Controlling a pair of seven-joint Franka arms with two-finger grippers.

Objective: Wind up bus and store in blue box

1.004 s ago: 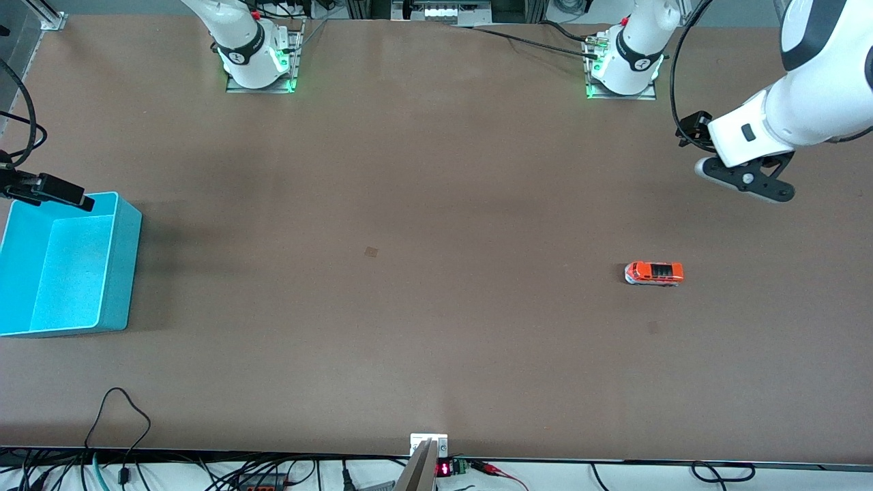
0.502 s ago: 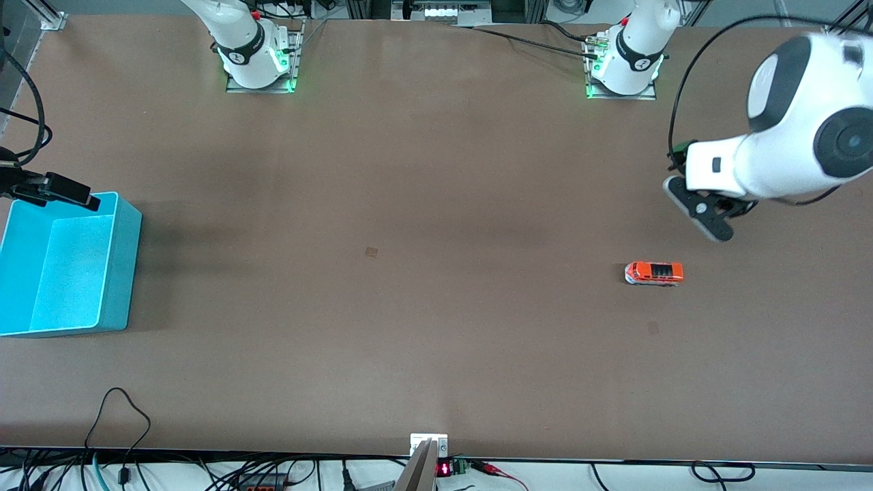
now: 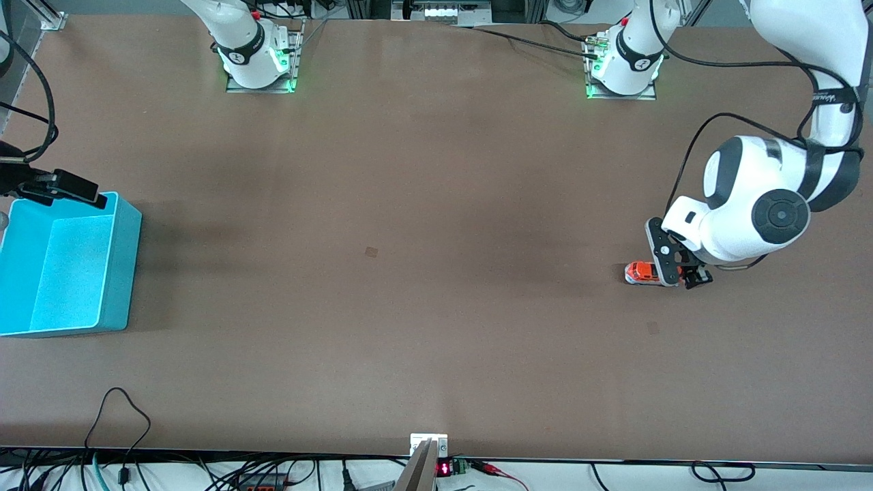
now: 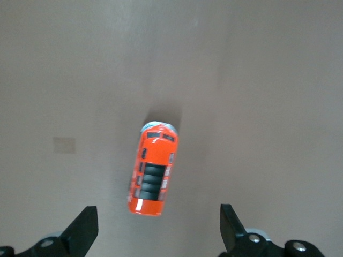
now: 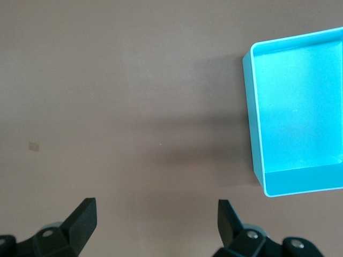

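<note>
The small orange-red bus (image 3: 640, 273) stands on the brown table toward the left arm's end. My left gripper (image 3: 672, 270) hangs low over it and hides its rear end in the front view. In the left wrist view the bus (image 4: 153, 168) lies lengthwise just ahead of the open left gripper (image 4: 159, 233), with its rear end level with the fingertips (image 4: 86, 225) and nothing touching it. The blue box (image 3: 65, 273) stands empty at the right arm's end. My right gripper (image 3: 75, 189) waits open over the box's farther edge. The right wrist view shows the box (image 5: 300, 107) and the open gripper (image 5: 155, 222).
The two arm bases (image 3: 256, 58) (image 3: 624, 65) stand along the table's farther edge. A small dark mark (image 3: 371, 251) is on the table's middle. Cables (image 3: 116, 409) lie at the near edge.
My left arm has swung down from high near the table's end and its gripper now hangs over the bus. The bus has not moved. The right gripper has shifted only slightly.
</note>
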